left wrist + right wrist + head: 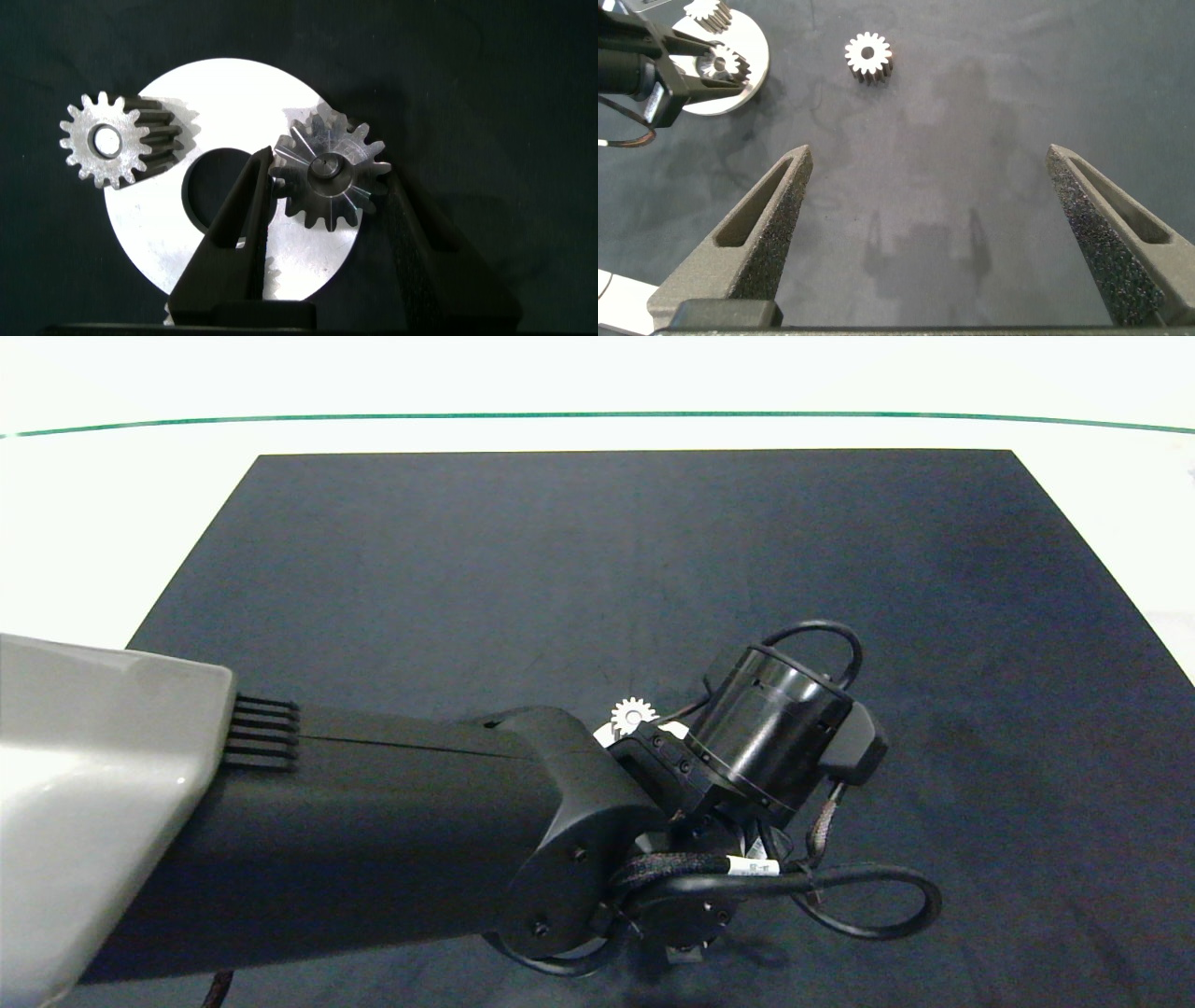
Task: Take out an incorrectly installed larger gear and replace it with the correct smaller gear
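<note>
The left arm reaches in over the dark mat (597, 551), its left gripper (327, 201) pointing down, fingers clasping the larger gear (329, 174) on the round metal plate (224, 93). 1 smaller gear (105, 140) sits at the plate's edge. The right gripper (934, 224) hovers nearby, spread wide.

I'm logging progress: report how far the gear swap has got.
Nothing looks finished. The larger gear still sits on the round metal plate, with the left gripper closed around it for removal. A smaller gear lies loose on the dark mat, still to be installed. The right gripper hangs open above the mat.
</note>
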You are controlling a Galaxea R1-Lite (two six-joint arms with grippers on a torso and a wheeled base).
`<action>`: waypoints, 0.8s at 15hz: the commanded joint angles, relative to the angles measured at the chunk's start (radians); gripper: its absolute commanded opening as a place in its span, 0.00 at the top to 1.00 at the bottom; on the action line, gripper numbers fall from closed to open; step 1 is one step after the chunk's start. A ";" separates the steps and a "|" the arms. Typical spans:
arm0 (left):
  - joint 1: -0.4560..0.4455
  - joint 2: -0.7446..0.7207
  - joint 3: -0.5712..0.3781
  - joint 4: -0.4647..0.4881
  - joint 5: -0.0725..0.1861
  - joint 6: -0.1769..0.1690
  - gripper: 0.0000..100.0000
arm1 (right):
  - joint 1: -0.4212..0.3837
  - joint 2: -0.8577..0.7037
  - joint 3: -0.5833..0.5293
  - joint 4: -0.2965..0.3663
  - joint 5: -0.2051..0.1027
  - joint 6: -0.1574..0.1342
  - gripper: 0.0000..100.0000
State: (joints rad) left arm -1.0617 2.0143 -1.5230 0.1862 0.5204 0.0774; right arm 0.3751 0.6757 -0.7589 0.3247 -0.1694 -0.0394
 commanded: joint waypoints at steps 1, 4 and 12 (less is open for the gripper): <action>0.000 0.012 -0.016 0.001 0.003 0.001 0.78 | 0.001 0.001 0.000 0.002 -0.001 -0.001 0.00; -0.001 0.018 -0.013 0.003 0.004 -0.002 0.78 | 0.001 -0.001 0.000 0.002 -0.001 -0.001 0.00; 0.000 0.017 -0.016 0.006 0.003 -0.001 0.00 | 0.001 -0.001 -0.002 0.002 -0.001 -0.001 0.00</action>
State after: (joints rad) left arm -1.0621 2.0319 -1.5394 0.1894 0.5189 0.0764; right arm 0.3755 0.6753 -0.7600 0.3247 -0.1691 -0.0394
